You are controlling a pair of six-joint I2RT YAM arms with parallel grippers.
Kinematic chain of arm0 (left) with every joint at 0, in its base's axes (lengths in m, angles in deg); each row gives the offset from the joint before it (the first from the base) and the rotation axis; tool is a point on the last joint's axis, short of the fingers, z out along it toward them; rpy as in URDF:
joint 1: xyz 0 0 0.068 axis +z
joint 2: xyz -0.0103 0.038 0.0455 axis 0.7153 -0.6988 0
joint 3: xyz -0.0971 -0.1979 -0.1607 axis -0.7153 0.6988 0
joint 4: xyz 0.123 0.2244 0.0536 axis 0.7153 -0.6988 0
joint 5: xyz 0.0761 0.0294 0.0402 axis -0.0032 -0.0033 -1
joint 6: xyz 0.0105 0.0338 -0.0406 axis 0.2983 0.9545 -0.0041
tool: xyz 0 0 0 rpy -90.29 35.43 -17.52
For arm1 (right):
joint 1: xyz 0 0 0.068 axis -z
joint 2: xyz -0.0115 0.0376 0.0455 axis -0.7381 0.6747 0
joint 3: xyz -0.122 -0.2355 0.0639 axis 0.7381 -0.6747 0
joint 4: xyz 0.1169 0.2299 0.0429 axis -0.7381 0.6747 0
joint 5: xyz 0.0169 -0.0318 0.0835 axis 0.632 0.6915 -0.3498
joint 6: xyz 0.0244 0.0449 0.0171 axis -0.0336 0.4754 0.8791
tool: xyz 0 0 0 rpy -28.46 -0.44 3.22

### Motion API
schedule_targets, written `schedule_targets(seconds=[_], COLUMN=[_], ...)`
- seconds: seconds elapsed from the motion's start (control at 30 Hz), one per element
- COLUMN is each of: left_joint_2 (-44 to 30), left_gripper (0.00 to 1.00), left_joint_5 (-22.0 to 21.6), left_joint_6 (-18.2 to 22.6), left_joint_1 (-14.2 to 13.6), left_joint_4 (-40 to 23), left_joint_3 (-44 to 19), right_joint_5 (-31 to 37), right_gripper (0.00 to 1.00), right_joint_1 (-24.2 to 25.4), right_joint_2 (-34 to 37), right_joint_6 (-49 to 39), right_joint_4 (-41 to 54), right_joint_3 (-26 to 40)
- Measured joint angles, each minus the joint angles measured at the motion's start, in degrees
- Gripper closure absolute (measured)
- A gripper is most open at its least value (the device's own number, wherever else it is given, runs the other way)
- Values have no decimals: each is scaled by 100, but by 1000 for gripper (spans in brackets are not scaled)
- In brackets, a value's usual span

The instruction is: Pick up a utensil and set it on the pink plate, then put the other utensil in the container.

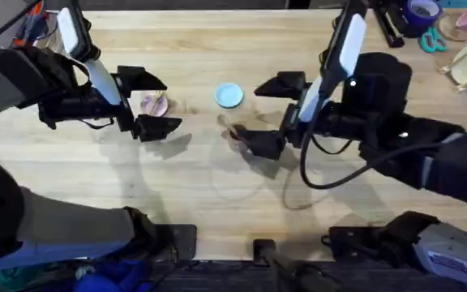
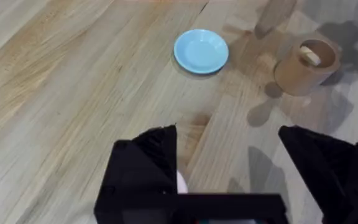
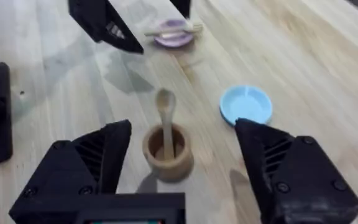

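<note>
While above container [image 3: 167, 154] — right claw [image 3: 179, 163] agape

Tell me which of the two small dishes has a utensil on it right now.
The pink plate, with the fork lying across it. The blue dish holds nothing.

Wooden fork [image 3: 173, 28] across pink plate [image 3: 174, 38], spoon [image 3: 165, 121] standing in wooden container [image 3: 167, 160]

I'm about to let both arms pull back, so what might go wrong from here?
The spoon stands in the wooden cup with its bowl sticking up, below and ahead of the open right gripper's fingers; a careless retreat might catch it and tip the cup. The fork lies across the pink plate, overhanging the rim, close to the open left gripper, which might nudge it off.
</note>
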Motion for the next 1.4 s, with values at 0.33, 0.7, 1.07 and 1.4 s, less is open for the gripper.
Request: schedule_targets(seconds=[0.33, 0.7, 1.07, 1.4], left_joint_2=[1, 933, 2218, 2682], left_gripper=[5, 5, 5, 6], left_joint_5=[-4, -1087, -2930, -4193], left_joint_6=[-169, -2500, -5281, -6002], left_joint_1=[0, 0, -761, -1872], left_joint_4=[77, -355, -1034, -1817], left_joint_3=[-2, -1141, -2535, -3089], right_joint_5=[12, 315, 388, 946], right_gripper=[6, 6, 5, 6], right_joint_1=[484, 992, 2160, 3386], right_joint_2=[-421, -734, -768, -768], right_joint_6=[23, 22, 596, 1190], right_joint_4=[1631, 4418, 5906, 7145], right_joint_3=[469, 2311, 3252, 3812])
